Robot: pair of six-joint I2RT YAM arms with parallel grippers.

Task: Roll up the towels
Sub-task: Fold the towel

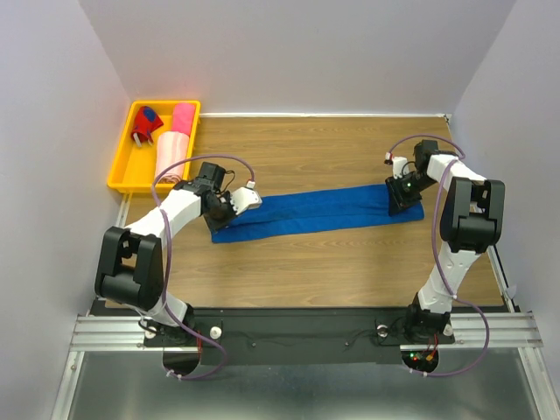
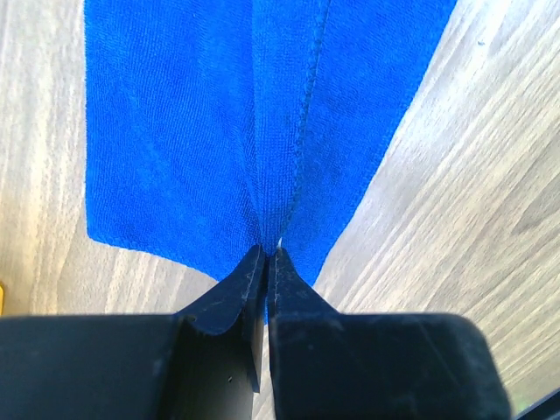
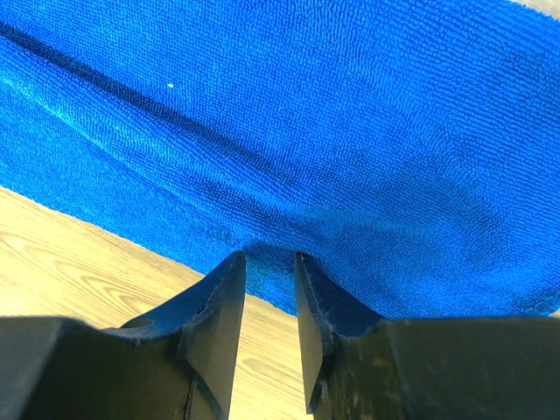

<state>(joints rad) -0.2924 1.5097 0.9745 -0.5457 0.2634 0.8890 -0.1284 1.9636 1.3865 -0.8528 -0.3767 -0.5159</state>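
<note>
Between the fingertips of the left gripper (image 2: 265, 261) the near end of the blue towel (image 1: 324, 210) is pinched. The jaws are pressed almost together on a raised fold of cloth, and creases fan out ahead of them. From that pinch the towel runs flat along the wooden table (image 1: 350, 271) as a long narrow strip towards the right gripper (image 3: 271, 267). That gripper is part open over the strip's other end: its jaws stand a little apart with nothing caught in the gap, and the cloth spreads out in front of them. Bare wood shows on both sides of the left gripper's fingers.

Beyond the left gripper and to its left sits a yellow tray (image 1: 122, 166), apart from the strip. Inside it lie a rolled hot pink towel (image 1: 182, 118) and a rolled pale pink towel (image 1: 171, 157), end to end. Beside them is a small red and blue item (image 1: 146, 125) that I cannot identify.
</note>
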